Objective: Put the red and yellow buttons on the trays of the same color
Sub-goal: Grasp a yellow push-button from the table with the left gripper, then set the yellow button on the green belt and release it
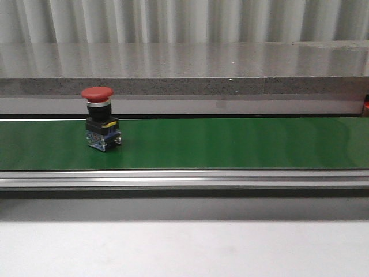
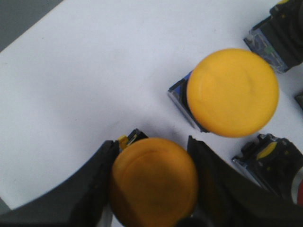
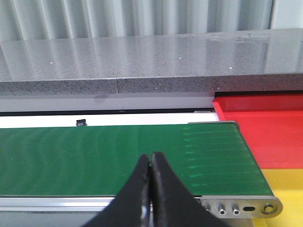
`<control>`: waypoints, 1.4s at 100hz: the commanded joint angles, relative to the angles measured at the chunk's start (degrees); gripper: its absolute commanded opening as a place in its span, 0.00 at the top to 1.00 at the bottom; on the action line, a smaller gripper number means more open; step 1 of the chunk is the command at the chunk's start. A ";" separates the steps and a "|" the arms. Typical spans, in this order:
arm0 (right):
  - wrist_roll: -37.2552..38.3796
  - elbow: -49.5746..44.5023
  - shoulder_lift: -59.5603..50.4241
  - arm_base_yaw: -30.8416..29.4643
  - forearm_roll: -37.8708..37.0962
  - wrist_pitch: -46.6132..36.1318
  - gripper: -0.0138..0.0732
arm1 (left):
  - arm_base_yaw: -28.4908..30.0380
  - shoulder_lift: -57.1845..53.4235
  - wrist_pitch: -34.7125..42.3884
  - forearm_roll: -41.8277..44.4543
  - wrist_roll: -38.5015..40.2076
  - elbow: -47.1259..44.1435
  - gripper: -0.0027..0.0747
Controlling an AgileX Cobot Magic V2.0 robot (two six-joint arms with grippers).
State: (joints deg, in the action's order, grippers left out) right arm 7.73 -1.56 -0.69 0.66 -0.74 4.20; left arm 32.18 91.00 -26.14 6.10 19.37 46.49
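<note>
A red button (image 1: 98, 93) on a black and blue base stands upright on the green conveyor belt (image 1: 230, 144) at its left part. In the left wrist view my left gripper (image 2: 154, 182) is shut on a yellow button (image 2: 154, 179), held by its cap between both black fingers over a white surface. A second yellow button (image 2: 232, 92) stands free beside it. My right gripper (image 3: 151, 161) is shut and empty above the near edge of the belt (image 3: 94, 156). A red tray (image 3: 265, 123) and a yellow tray (image 3: 284, 189) lie past the belt's end.
Other button bases lie near the free yellow button: one dark one (image 2: 274, 38) and another with a yellow mark (image 2: 270, 161). A grey stone ledge (image 1: 184, 69) runs behind the belt. A metal rail (image 1: 184, 179) edges the belt's front, with the belt's end bracket (image 3: 241, 207) close to my right gripper.
</note>
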 commanded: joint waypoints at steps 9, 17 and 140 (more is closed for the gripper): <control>0.01 -0.08 -0.85 0.04 -0.59 -4.67 0.92 | 0.04 -6.54 -0.69 0.18 0.76 1.53 0.99; 0.01 -0.08 -0.85 0.04 -0.59 -4.67 0.92 | -0.06 -10.37 -1.57 0.18 0.76 1.53 0.99; 0.01 -0.08 -0.85 0.04 -0.59 -4.67 0.92 | -33.02 -4.44 -12.34 -1.56 -3.91 19.32 0.99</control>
State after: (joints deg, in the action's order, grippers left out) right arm 7.73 -1.56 -0.69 0.66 -0.74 4.20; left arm -0.43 87.39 -40.71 4.83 15.41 63.72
